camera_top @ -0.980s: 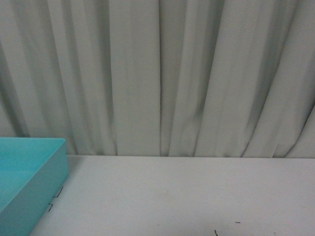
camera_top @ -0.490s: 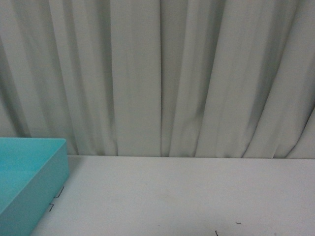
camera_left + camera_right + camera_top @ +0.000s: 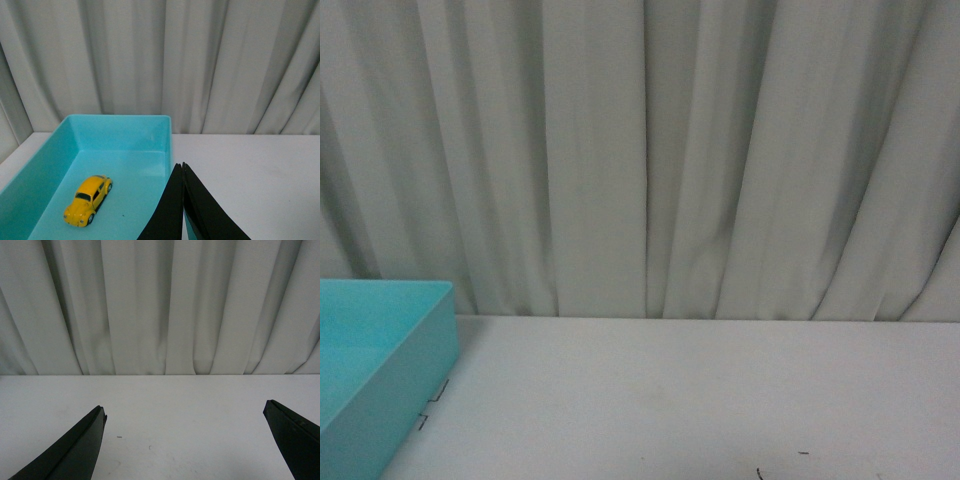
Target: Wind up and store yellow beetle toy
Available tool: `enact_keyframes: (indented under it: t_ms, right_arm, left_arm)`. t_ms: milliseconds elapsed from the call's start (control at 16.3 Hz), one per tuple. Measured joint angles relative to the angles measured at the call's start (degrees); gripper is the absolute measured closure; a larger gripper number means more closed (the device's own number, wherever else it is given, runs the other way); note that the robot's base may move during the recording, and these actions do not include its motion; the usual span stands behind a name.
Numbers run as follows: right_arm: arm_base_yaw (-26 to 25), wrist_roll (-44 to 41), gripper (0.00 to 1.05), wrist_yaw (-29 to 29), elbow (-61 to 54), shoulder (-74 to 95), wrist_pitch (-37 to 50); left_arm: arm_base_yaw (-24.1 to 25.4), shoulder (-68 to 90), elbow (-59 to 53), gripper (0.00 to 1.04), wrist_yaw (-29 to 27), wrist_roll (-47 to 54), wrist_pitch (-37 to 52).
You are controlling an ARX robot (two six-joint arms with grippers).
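Front view: a turquoise bin (image 3: 380, 370) sits at the table's (image 3: 700, 400) left edge before grey curtains (image 3: 650, 150). Left wrist: my left gripper (image 3: 183, 167), fingers pressed together, empty, beside the bin holding the yellow beetle toy (image 3: 88, 199). Right wrist: my right gripper (image 3: 185, 412) spread wide, empty.

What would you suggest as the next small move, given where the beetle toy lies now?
Probably just draw the left gripper back from the teal bin. Its fingers are shut and empty, and the yellow beetle toy already sits on its wheels inside the bin. The right gripper is open over bare table.
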Motion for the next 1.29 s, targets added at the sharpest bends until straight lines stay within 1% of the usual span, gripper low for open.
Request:
enact_keyframes:
  t_ms: [61,122,245,490,551,612,735,1286]
  right_arm:
    - [0.0,0.0,0.07,0.0,0.0,0.0,0.0]
    - [0.0,0.0,0.07,0.0,0.0,0.0,0.0]
    - [0.0,0.0,0.07,0.0,0.0,0.0,0.0]
    - [0.0,0.0,0.07,0.0,0.0,0.0,0.0]
    - [0.0,0.0,0.07,0.0,0.0,0.0,0.0]
    - [0.0,0.0,0.07,0.0,0.0,0.0,0.0]
    - [0.0,0.0,0.07,0.0,0.0,0.0,0.0]
    - [0.0,0.0,0.07,0.0,0.0,0.0,0.0]
  left_arm:
    - [0.0,0.0,0.0,1.03,0.0,-0.1,0.0]
    - [0.0,0.0,0.0,0.89,0.0,0.0,0.0]
    - [0.0,0.0,0.0,0.68,0.0,0.0,0.0]
    - [0.0,0.0,0.0,0.28,0.0,0.0,0.0]
    - [0.0,0.0,0.0,0.16,0.0,0.0,0.0]
    - [0.0,0.0,0.0,0.06,0.0,0.0,0.0]
    - [0.0,0.0,0.0,0.07,0.0,0.0,0.0]
    - [0.0,0.0,0.0,0.07,0.0,0.0,0.0]
